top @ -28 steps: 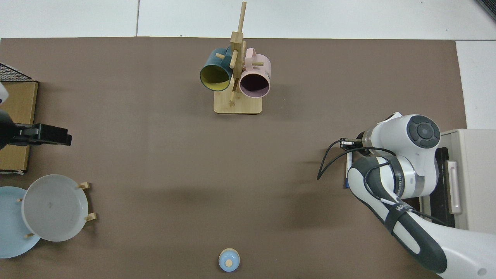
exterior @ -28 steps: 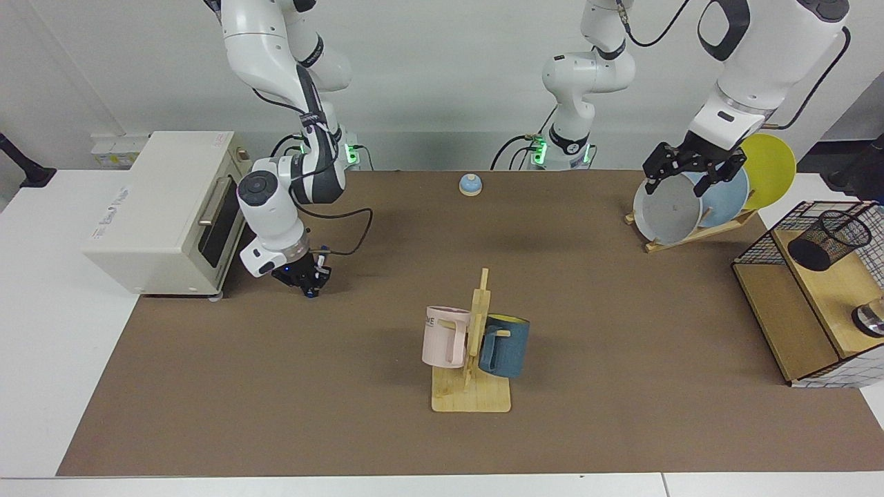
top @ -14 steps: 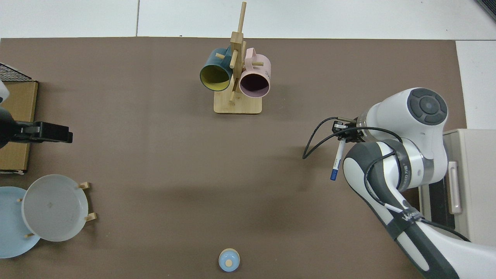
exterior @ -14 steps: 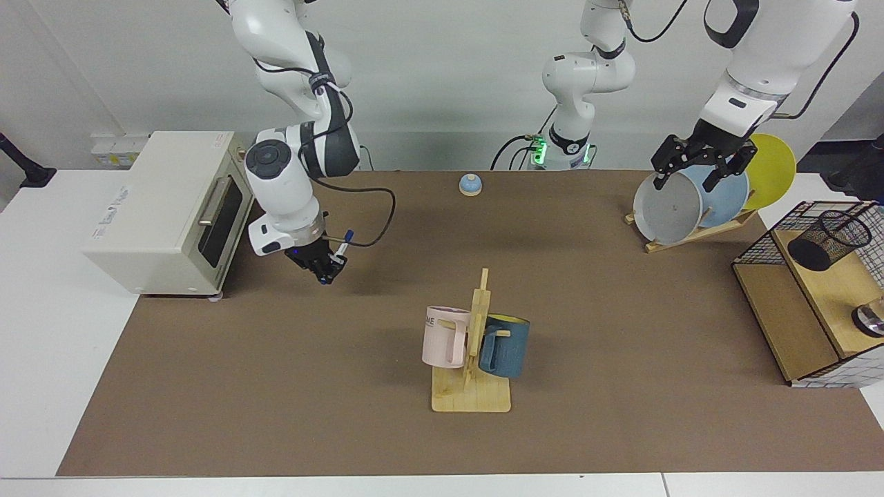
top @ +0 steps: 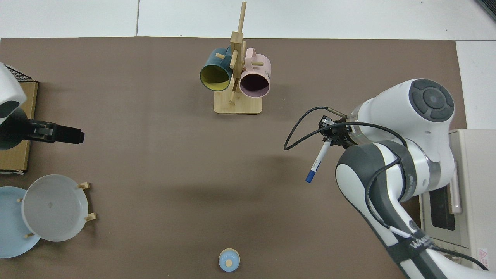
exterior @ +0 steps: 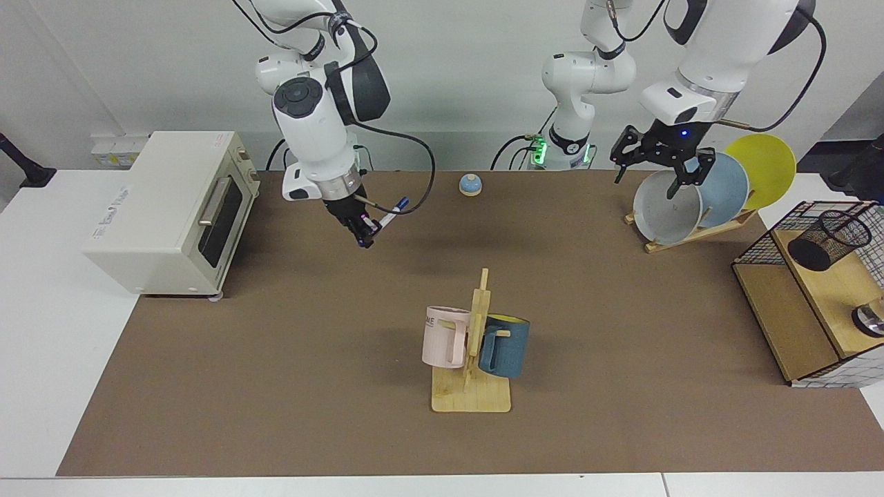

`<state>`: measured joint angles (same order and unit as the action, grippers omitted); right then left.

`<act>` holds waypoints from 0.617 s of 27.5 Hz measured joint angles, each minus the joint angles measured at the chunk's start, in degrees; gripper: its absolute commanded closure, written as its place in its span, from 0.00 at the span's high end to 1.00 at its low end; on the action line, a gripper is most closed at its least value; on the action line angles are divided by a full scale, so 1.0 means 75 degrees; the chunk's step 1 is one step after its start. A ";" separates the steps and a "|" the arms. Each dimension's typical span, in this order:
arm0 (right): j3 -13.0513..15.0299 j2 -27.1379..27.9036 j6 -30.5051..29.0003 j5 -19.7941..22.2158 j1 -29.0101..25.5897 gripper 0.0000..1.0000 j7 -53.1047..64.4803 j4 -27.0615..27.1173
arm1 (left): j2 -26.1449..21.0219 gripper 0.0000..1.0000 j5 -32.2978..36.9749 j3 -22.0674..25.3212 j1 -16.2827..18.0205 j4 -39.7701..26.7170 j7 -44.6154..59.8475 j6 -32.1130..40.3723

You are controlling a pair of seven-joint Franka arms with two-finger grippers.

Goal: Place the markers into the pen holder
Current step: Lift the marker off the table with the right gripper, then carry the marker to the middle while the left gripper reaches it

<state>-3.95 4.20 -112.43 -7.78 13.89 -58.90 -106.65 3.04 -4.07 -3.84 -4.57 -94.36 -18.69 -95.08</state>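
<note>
The right gripper (exterior: 364, 230) has lifted the marker (exterior: 389, 213) clear of the tabletop (exterior: 276, 386) beside the toaster oven (exterior: 166, 207), clamped at one end. The pen holder (exterior: 829, 239) sits far off; the left gripper (exterior: 659, 172), fingers spread, hovers nearer it.

facing: across table, toward arm bases | top: overhead, downward | shared: mug rack (exterior: 472, 352)

"ME" readable on pink mug (exterior: 445, 336); print on toaster oven (exterior: 166, 208) and marker (top: 318, 162) too small to read
</note>
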 measured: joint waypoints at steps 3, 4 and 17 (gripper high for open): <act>-0.0003 -0.0105 0.0260 -0.0084 0.0192 0.00 -0.0892 0.0159 | 0.0000 1.00 -0.0001 -0.0014 -0.0266 0.0000 -0.0432 0.0003; -0.0004 -0.0130 0.0348 -0.0095 0.0266 0.00 -0.1218 0.0217 | 0.0000 1.00 -0.0001 -0.0017 -0.0357 -0.0002 -0.0567 0.0004; -0.0038 -0.0192 0.0534 -0.0761 0.0915 0.00 -0.4458 0.0455 | 0.0006 1.00 -0.0467 -0.0068 -0.1098 -0.0150 -0.3618 -0.0048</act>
<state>-4.23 2.76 -108.43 -13.49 20.75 -92.34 -103.24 3.08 -7.58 -4.35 -12.81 -95.48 -45.82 -95.44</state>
